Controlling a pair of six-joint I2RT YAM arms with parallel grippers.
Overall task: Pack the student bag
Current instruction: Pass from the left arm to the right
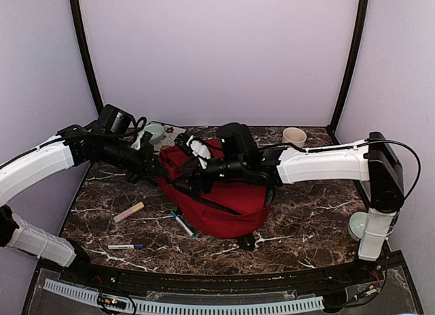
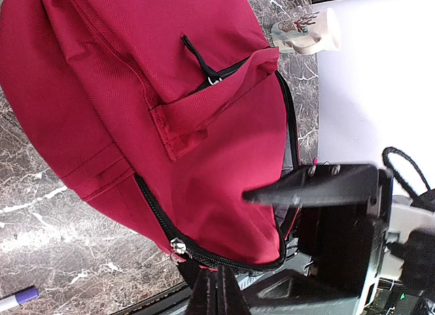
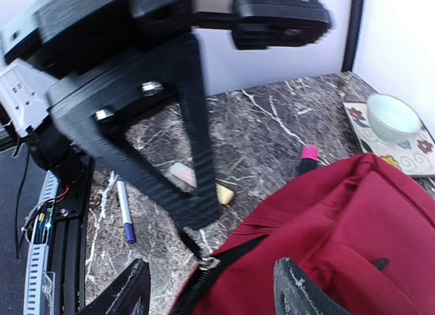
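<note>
The student bag (image 1: pixel 228 196), a red backpack, lies in the middle of the marble table with its dark zipper (image 2: pixel 160 223) running along the edge. My left gripper (image 2: pixel 217 288) is at the bag's left edge, shut on the black pull tab that hangs from the zipper slider (image 3: pixel 207 262). My right gripper (image 3: pixel 211 294) hovers open just above that slider with nothing between its fingers (image 3: pixel 299 291). In the top view it sits over the bag's upper left part (image 1: pixel 197 164), close to the left gripper (image 1: pixel 158 169).
A pink-and-yellow eraser (image 1: pixel 129 211), a marker (image 1: pixel 182 224) and a blue-capped pen (image 1: pixel 126 247) lie left of and in front of the bag. A bowl (image 1: pixel 153 133) on a patterned plate (image 1: pixel 173 133) and a cup (image 1: pixel 294 136) stand at the back. Another bowl (image 1: pixel 358 225) is at the right.
</note>
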